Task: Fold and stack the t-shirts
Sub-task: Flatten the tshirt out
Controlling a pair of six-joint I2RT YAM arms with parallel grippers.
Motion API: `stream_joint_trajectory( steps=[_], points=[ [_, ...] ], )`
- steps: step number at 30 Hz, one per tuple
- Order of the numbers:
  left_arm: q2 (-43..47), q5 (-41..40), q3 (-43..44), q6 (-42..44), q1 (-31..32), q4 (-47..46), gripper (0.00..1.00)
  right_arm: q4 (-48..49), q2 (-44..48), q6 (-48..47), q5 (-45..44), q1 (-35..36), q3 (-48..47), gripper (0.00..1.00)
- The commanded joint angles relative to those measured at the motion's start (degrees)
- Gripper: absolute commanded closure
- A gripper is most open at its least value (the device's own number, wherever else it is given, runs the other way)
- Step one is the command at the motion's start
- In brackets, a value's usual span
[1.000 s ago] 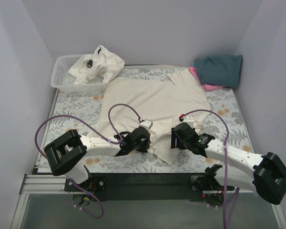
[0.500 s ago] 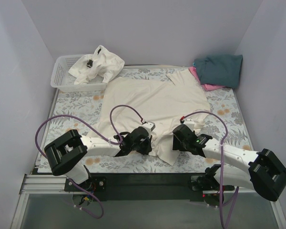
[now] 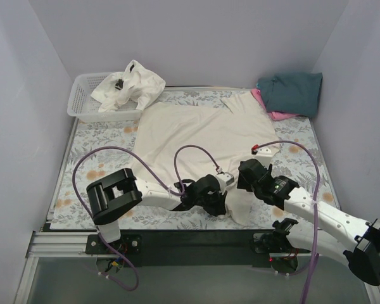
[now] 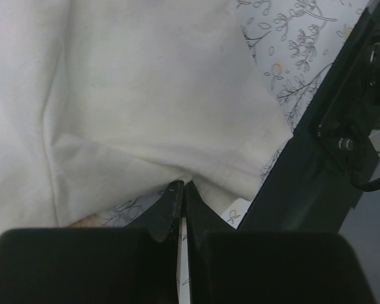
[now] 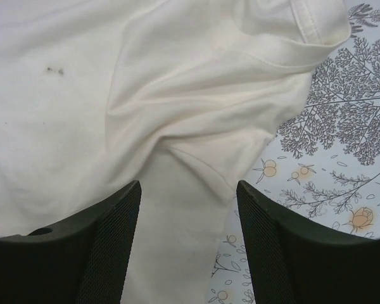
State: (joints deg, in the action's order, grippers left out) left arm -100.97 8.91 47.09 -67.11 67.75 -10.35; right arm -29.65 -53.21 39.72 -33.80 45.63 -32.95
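The cream t-shirt (image 3: 202,130) lies spread across the middle of the table (image 3: 92,158), its near hem pinched by the left gripper (image 4: 180,185), while the right gripper (image 5: 189,190) hangs spread over its near right part.

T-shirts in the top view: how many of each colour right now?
Cream: 2, the spread shirt and the bunched shirt in the basket; heap may hide more
Teal: 1, the teal shirt
Pink: 1, the pink shirt
Total: 4
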Motion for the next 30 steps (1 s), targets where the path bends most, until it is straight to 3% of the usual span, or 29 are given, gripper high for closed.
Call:
stream_joint_trajectory(
  steps=[1, 8, 9, 11, 12, 15, 21, 24, 26, 30],
  points=[
    [-1.5, 4.6, 2.5, 0.8, 1.7, -0.8, 1.00, -0.7, -0.8, -2.2, -4.2, -0.8, -3.0, 0.44],
    [-0.1, 9.1, 1.3, 0.6, 2.1, -5.1, 1.00, 5.6, -3.0, -5.0, -1.8, -3.8, -0.6, 0.43],
    [0.9, 8.5, 1.2, 0.4, 2.1, -5.2, 0.79, 6.5, -3.2, -5.3, -1.4, -4.2, -0.2, 0.43],
    [2.3, 6.7, 0.1, 0.7, 2.1, -5.0, 0.53, 8.9, -3.7, -6.1, 0.5, -5.8, 1.3, 0.43],
    [4.1, 5.6, -0.2, 0.8, 2.1, -4.8, 0.30, 9.7, -4.1, -6.4, 1.4, -6.4, 1.8, 0.43],
    [8.3, 1.6, -0.7, 1.5, 1.9, -2.5, 0.11, 14.0, -5.5, -7.6, 5.7, -9.2, 4.4, 0.43],
    [20.4, -5.9, -4.0, 1.8, -3.0, 1.3, 0.09, 21.0, -11.2, -9.4, 10.4, -13.1, 6.8, 0.43],
    [23.6, -7.2, -6.5, -0.6, -10.8, 1.3, 0.09, 22.3, -13.9, -9.7, 11.9, -14.0, 6.7, 0.43],
    [23.5, -10.3, -7.5, -1.3, -15.1, 2.6, 0.09, 22.3, -15.3, -9.1, 12.4, -14.2, 7.0, 0.43],
    [20.3, -12.9, -8.7, -2.0, -16.2, 2.6, 0.09, 22.3, -15.0, -7.6, 13.8, -15.2, 9.0, 0.41]
  ],
)
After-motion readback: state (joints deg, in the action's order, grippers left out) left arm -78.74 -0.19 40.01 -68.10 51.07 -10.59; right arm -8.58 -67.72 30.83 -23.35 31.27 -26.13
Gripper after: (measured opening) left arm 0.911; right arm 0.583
